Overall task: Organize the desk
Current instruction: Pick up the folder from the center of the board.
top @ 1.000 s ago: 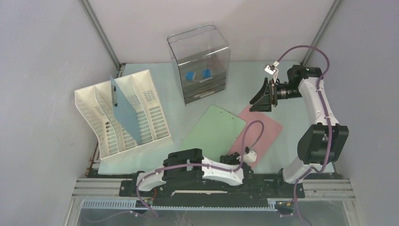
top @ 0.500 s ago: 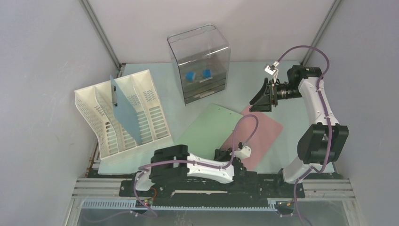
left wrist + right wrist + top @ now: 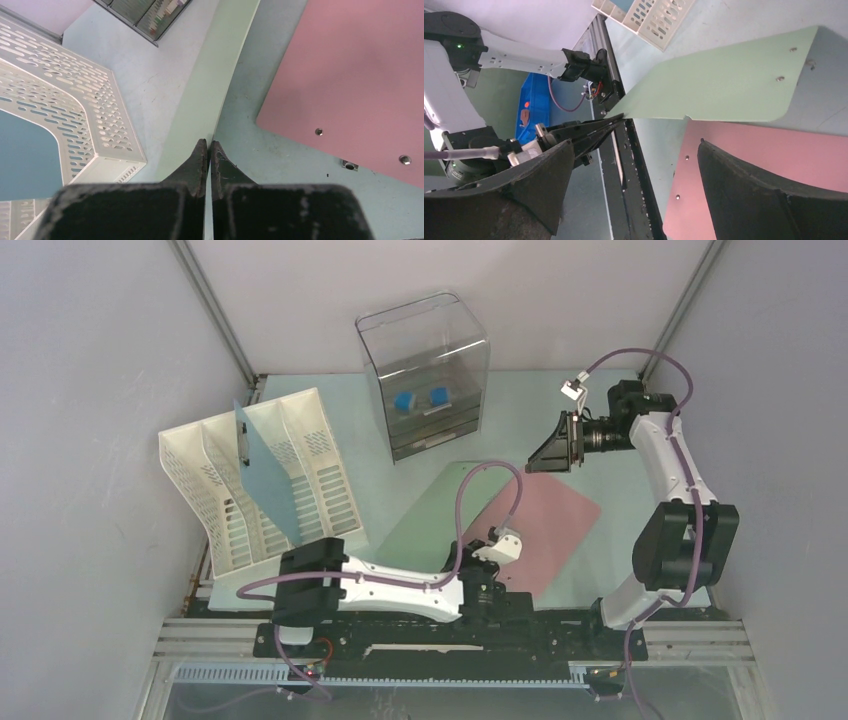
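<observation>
Two claws hung above the bench [image 3: 520, 400].
Left claw [image 3: 208, 143] gripped the green board [image 3: 724, 80] by its corner; right claw [image 3: 635, 146] gaped.

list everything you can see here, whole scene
desk: 1, pale mint-green, under everything
file rack: 1, white slotted, left side
blue board: 1, blue, standing in the file rack
drawer box: 1, clear plastic, back centre
small blocks: 2, blue, inside the drawer box
green board: 1, light green, centre, tilted, near edge lifted
pink board: 1, pink, flat on the desk, right of the green board
arms: 2, white and black, bases at the near edge
left fingers: black, shut on the green board's edge
right fingers: black, open, above the far right of the desk, holding nothing
</observation>
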Robot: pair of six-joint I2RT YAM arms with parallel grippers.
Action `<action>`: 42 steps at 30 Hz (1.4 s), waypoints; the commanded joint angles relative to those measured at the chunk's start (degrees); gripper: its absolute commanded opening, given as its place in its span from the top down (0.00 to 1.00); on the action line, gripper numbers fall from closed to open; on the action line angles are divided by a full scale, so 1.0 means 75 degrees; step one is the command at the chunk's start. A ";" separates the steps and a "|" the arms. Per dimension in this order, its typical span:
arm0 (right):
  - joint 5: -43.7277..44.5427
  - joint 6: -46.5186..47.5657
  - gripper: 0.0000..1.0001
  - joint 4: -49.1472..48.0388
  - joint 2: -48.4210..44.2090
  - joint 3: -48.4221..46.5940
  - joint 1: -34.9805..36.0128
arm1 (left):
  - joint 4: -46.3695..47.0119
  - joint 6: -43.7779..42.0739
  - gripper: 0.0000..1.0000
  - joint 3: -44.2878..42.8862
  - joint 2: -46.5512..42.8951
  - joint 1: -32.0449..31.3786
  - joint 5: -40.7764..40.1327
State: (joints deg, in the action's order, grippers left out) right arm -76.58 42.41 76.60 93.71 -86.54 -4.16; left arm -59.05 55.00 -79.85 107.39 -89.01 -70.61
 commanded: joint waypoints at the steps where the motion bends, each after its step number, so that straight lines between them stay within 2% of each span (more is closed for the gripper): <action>1: 0.0244 -0.2104 0.00 -0.2073 -0.0633 0.0524 -0.0014 | 0.0931 -0.0322 1.00 0.0274 -0.0839 0.0005 -0.0412; 4: 0.0438 -0.2533 0.00 -0.2587 -0.0780 0.0707 0.0020 | 0.1829 -0.0854 1.00 0.0657 -0.1370 0.0046 -0.0225; 11: 0.0576 -0.2573 0.00 -0.2665 -0.0848 0.0709 0.0008 | 0.3778 -0.2226 1.00 0.1860 -0.3045 0.0288 0.0311; 22: 0.0686 -0.2489 0.00 -0.2702 -0.1075 0.0723 -0.0090 | 0.5896 -0.3990 1.00 0.3419 -0.5136 0.0800 0.1424; 26: 0.0659 -0.2458 0.00 -0.2674 -0.1034 0.0723 -0.0079 | 0.6143 -0.4070 1.00 0.3777 -0.5662 0.1026 0.1984; 34: 0.0726 -0.2491 0.00 -0.2666 -0.0880 0.0717 0.0209 | 0.6146 -0.3413 1.00 0.4310 -0.6092 0.1495 0.3355; 42: 0.0870 -0.2503 0.00 -0.2702 -0.0800 0.0722 0.0478 | 0.5445 -0.3096 1.00 0.4145 -0.6208 0.1814 0.3666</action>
State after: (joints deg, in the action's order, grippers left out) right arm -70.35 24.03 57.34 87.55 -80.75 -1.34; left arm -16.03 29.95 -47.53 62.65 -76.55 -44.36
